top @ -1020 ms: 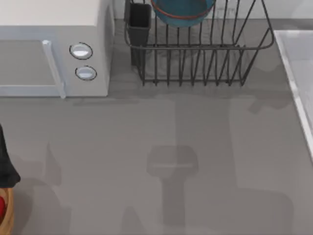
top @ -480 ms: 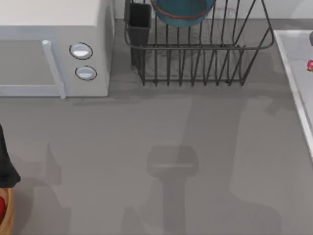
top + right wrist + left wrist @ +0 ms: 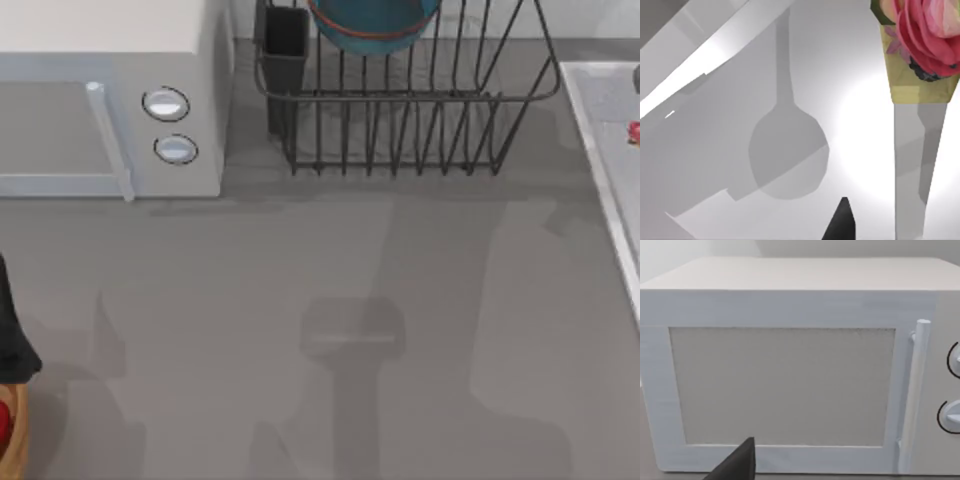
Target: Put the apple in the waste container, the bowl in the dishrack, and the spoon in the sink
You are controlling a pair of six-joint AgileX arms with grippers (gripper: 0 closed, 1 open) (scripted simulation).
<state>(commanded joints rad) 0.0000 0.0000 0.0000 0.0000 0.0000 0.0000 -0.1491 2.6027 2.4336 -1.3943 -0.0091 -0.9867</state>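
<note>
Seen from above, a grey table [image 3: 300, 300] spreads wide and bare across the middle, crossed by soft arm shadows. At the far left stands a white microwave [image 3: 110, 100] with two round knobs. Just right of it is the dishrack [image 3: 400, 120], black upright wires with a dark utensil cup at its left corner. The bowl [image 3: 375, 22] sits in the rack, teal-blue inside with a reddish-brown edge, cut off by the top of the frame. Along the right edge runs the sink [image 3: 600, 130], a pale basin with a straight raised rim; a small pink-red spot lies at its far right. At the lower left corner a curved tan edge of the waste container [image 3: 18, 440] shows, with the red apple [image 3: 4, 422] inside it. A dark part of the left arm sits just above it at the left edge.

From the left wrist, the microwave's door, handle and knobs face the camera. One dark fingertip [image 3: 737, 462] of the left gripper shows; whether its fingers are spread or closed cannot be told.

From the right wrist, the sink's pale floor carries a spoon-shaped shadow. The spoon [image 3: 912, 100] has a long grey handle, a tan band and a pink flower-patterned end. One dark fingertip [image 3: 842, 222] of the right gripper shows beside the handle, not touching; its spread cannot be told.
</note>
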